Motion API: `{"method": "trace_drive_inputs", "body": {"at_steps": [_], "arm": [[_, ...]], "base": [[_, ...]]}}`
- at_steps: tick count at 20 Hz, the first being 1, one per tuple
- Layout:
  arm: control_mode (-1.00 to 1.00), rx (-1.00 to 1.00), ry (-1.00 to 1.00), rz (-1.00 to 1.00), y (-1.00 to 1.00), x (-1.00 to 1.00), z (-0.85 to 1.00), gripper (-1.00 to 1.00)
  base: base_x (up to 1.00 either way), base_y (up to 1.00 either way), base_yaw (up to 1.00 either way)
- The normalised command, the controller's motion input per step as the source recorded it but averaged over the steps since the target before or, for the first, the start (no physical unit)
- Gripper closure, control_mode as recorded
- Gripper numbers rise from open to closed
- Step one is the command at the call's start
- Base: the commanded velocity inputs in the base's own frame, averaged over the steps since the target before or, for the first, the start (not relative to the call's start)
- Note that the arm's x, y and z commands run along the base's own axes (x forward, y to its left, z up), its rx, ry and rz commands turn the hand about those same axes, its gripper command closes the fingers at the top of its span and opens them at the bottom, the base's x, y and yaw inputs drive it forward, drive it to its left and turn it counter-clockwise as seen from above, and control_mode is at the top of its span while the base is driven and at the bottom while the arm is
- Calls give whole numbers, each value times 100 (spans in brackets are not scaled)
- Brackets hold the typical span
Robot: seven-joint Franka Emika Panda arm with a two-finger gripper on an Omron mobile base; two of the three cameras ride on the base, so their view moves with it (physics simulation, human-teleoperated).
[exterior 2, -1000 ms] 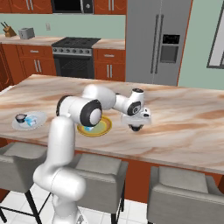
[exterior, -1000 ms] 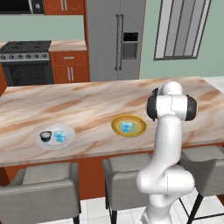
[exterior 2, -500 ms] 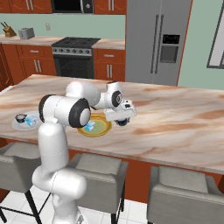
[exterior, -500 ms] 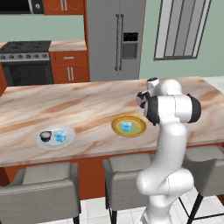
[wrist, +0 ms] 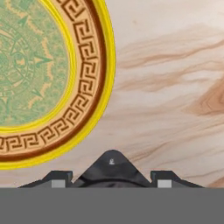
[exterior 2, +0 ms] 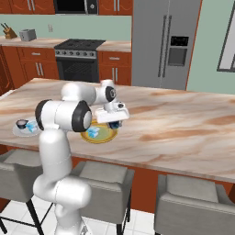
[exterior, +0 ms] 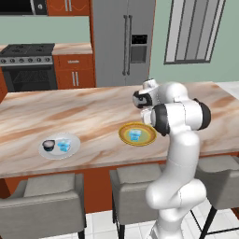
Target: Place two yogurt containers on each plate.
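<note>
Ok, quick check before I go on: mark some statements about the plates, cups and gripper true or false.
1. The white plate holds two cups, a dark one and a light blue one. True.
2. The yellow plate holds two cups. False: one light blue cup sits on it.
3. The gripper hangs over the white plate. False: it is at the yellow plate's rim, over the counter.
4. The gripper carries a cup between its fingers. True, as far as the hand view shows.
</note>
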Motion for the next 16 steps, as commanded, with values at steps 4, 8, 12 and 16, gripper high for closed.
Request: {"method": "trace_drive_inputs", "body": {"at_steps": [4, 8, 12, 16], "arm": [[-100, 4, 11, 0, 52, -11, -5, 100], [-100, 0, 1, 0, 36, -1, -36, 100], [-100, 7, -10, 0, 4, 0, -42, 100], [-100, 14, 0, 0, 1, 6, -22, 100]], "base": [[0, 0, 0], [0, 0, 0], [0, 0, 0], [0, 0, 0]]}}
